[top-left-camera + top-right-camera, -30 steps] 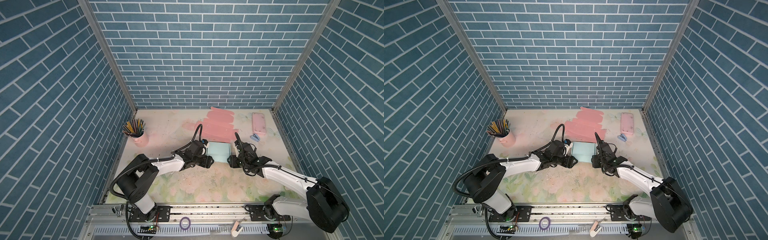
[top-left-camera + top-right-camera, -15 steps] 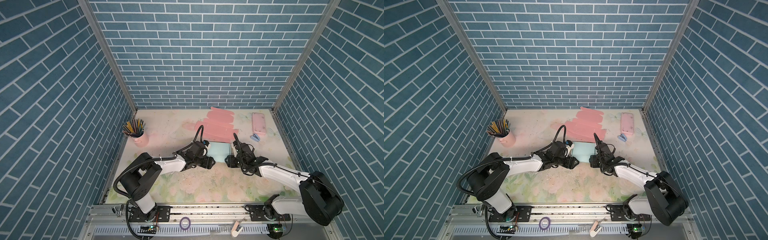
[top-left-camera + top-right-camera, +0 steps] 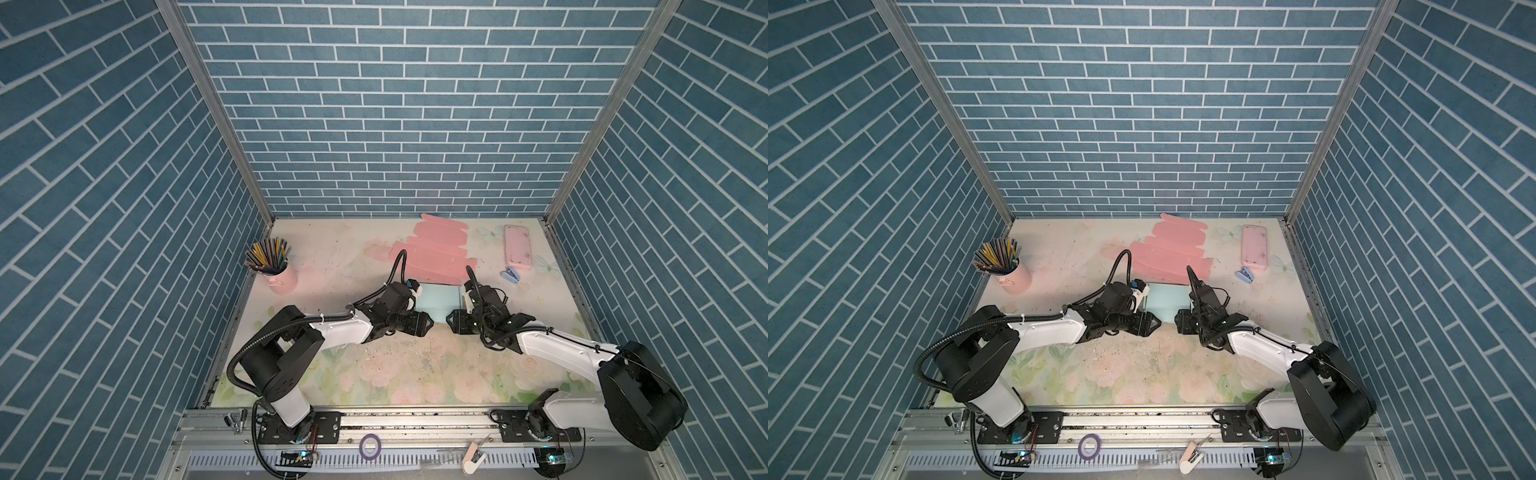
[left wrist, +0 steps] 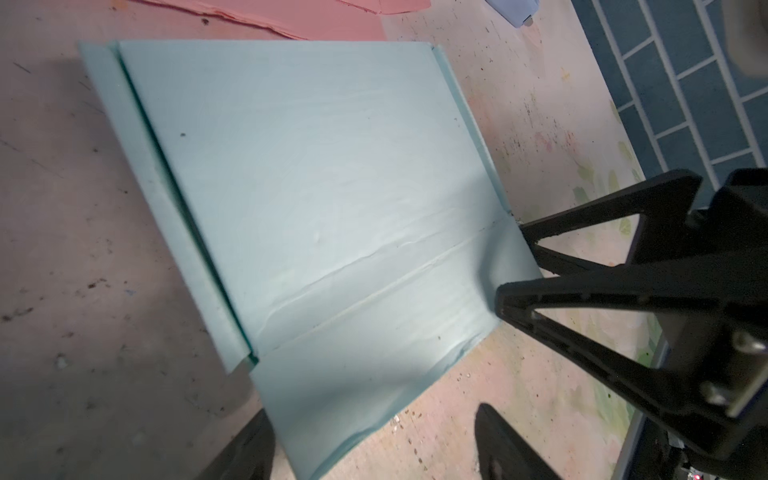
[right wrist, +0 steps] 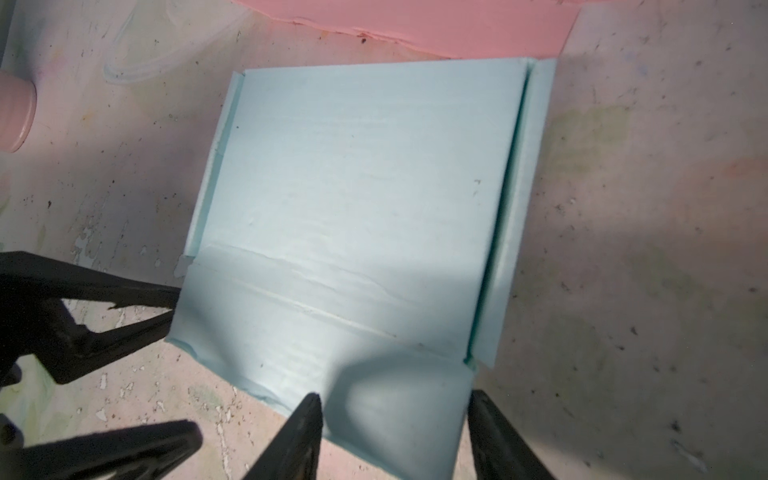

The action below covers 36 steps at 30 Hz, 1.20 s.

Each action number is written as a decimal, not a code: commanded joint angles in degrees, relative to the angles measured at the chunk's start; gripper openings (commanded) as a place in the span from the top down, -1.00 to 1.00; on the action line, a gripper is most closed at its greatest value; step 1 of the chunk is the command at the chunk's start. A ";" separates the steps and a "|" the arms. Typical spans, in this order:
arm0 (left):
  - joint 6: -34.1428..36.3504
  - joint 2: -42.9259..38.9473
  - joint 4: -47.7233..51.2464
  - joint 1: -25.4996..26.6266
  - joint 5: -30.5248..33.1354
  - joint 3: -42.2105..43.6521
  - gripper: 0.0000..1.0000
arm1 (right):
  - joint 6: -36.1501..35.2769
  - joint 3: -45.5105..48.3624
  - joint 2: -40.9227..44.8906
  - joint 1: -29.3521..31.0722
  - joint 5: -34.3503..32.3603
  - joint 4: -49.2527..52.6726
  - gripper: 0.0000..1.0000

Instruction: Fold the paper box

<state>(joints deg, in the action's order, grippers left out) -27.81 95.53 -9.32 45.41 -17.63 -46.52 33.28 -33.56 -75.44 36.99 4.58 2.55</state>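
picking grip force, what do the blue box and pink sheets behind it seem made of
Blue box: probably thin matte card; creased fold lines and a buckled near flap show it. Pink sheets: seemingly similar matte card, lying flat with cut tabs.

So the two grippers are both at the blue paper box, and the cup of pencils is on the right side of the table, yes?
Not quite: the pink cup of pencils stands on the left side of the table, as both top views show. The rest is right: the left gripper and right gripper are both at the light blue paper box.
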 commanded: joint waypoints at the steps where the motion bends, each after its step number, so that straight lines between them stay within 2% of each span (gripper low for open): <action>1: -0.48 0.83 -0.70 0.73 0.87 -0.29 -0.50 | 1.13 0.23 -0.70 0.89 -1.52 0.03 -0.15; 4: 0.10 1.63 -0.09 0.66 1.85 -0.65 -0.45 | 0.17 -0.08 -1.50 0.85 -3.37 0.68 -0.15; 9: 0.65 2.95 0.10 0.65 1.90 -1.68 -0.27 | 0.03 -0.82 -2.76 0.89 -3.30 0.01 -0.12; 14: 0.57 3.08 -0.31 0.65 1.85 -1.86 -0.18 | 0.13 -1.50 -3.72 0.89 -3.00 -0.68 -0.12; 30: 1.09 2.95 -1.29 0.23 2.06 -1.93 -0.01 | -0.66 -3.34 -6.67 0.80 -4.81 -0.50 -0.08; 36: 2.10 1.06 0.36 -1.07 0.88 -1.40 -0.04 | -1.37 -4.19 -7.18 0.54 -5.46 0.00 -0.08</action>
<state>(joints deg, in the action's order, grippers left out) -26.70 98.32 -9.10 44.91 -15.33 -47.00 32.73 -36.34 -81.89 37.47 -0.08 2.07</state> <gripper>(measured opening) 0.512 0.542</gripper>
